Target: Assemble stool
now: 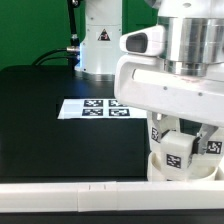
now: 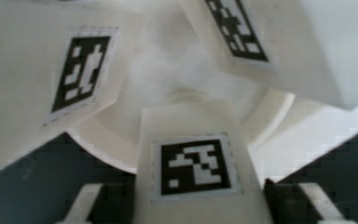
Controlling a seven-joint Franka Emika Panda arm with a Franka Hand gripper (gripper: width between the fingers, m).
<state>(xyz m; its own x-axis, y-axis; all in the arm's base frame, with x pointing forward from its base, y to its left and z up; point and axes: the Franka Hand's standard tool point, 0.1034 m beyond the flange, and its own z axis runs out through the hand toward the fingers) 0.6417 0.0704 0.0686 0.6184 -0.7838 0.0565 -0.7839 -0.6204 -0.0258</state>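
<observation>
Clearly, the big white robot gripper (image 1: pixel 178 150) hung over one round white plastic seat (image 1: pixel 185 170) near the table's front rail (image 1: pixel 60 190). Three tagged white blocky legs (image 2: pixel 201 150) were visible; its fingers closed on one. One marker board (image 1: pixel 95 107) lay behind.

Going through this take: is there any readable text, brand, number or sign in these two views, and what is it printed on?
No words, brands or numbers can be read in either view.
Black-and-white square tags, patterns only, no letters: on the stool legs over the seat.
The same kind of tags on the marker board.
A small dark triangular sign on the robot base: too small to read.
</observation>
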